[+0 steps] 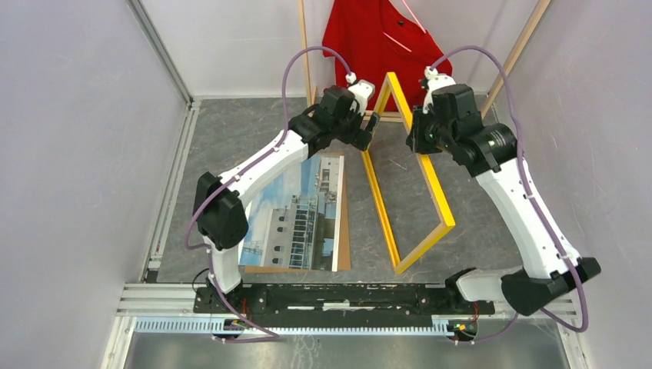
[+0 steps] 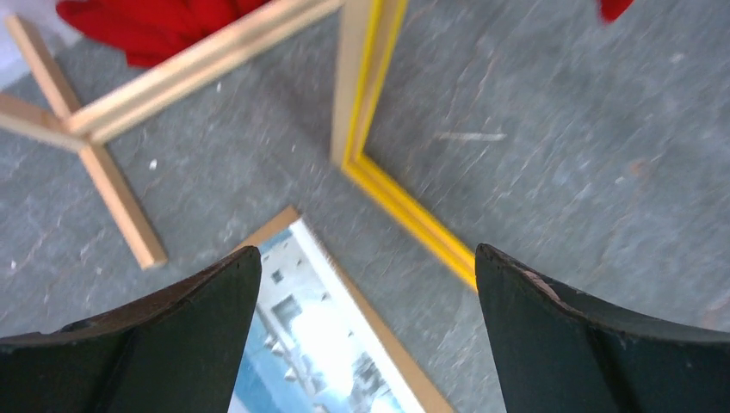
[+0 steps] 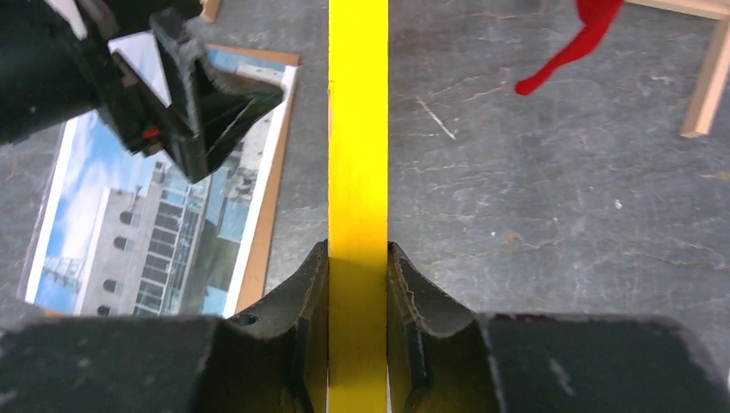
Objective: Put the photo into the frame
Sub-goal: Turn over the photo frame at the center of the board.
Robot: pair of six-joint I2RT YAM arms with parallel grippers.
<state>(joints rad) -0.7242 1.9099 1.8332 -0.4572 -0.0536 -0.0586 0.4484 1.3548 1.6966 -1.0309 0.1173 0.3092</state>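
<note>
Now you've got the right gripper (image 3: 357,258) pinched on the frame (image 3: 357,129), tipped up on edge just right of the photo (image 1: 296,219) lying face up, left gripper (image 2: 366,258) gaping wide and empty, so next, I'd say, lower that frame squarely over the print.

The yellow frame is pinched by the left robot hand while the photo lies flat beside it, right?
No, the right gripper pinches the yellow frame, as the right wrist view shows. The photo does lie flat beside it.
</note>
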